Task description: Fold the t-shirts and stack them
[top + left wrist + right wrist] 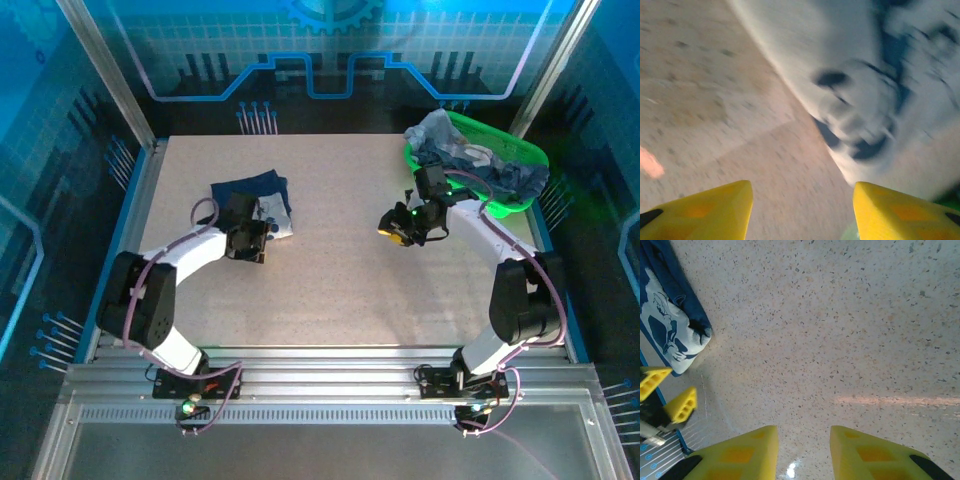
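A folded navy t-shirt with a whitish printed graphic lies at the table's left middle. In the blurred left wrist view the graphic sits just ahead and to the right of the fingers. My left gripper is open just beside the shirt's near edge, with bare table between its yellow fingers. My right gripper hangs open over bare table at centre right, holding nothing. The right wrist view shows the folded shirt at upper left and the left gripper's fingers.
A bright green basket stands at the back right corner, holding a heap of crumpled grey-blue and navy t-shirts. The speckled table has raised metal rails along its sides and near edge.
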You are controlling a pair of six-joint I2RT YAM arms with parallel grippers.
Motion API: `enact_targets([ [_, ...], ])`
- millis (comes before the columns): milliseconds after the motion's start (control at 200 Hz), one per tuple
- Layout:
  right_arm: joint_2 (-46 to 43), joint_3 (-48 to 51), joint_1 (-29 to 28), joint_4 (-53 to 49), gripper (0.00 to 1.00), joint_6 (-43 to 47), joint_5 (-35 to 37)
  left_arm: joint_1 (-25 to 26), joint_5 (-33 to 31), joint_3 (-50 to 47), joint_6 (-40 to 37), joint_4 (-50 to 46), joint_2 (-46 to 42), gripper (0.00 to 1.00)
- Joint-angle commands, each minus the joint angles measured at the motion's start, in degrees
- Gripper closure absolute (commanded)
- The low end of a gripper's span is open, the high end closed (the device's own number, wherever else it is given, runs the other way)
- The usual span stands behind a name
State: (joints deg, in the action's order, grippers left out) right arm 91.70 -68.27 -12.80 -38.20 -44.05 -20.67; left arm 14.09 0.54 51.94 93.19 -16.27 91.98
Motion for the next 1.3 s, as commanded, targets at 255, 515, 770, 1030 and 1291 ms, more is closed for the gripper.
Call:
enact_targets([
  [255, -0.7, 0.3, -0.8, 0.7, 0.64, 0.6, -3.5, -1.3, -6.3, 0.8, 11.0, 14.6, 6.9, 0.45],
  [515, -2.4, 1.0, -1.3, 0.9, 0.61, -0.5, -5.0, -4.8, -5.7, 2.2, 9.5, 18.5, 11.4, 0.74],
  [770, -2.9, -0.5, -1.9, 0.2, 0.61, -0.9, -5.2, -12.5, -3.6, 8.2, 0.5, 18.3, 15.9, 0.87],
  [1030, -4.4, -0.4, -2.4, -0.6, 0.6, -1.5, -4.7, -23.3, 4.9, 18.7, -12.5, 13.3, 23.2, 0.87],
  [1291, -5.3, 0.0, -2.6, -1.8, 0.6, -1.7, -3.9, -28.7, 10.4, 28.9, -16.8, 12.6, 32.0, 0.86],
])
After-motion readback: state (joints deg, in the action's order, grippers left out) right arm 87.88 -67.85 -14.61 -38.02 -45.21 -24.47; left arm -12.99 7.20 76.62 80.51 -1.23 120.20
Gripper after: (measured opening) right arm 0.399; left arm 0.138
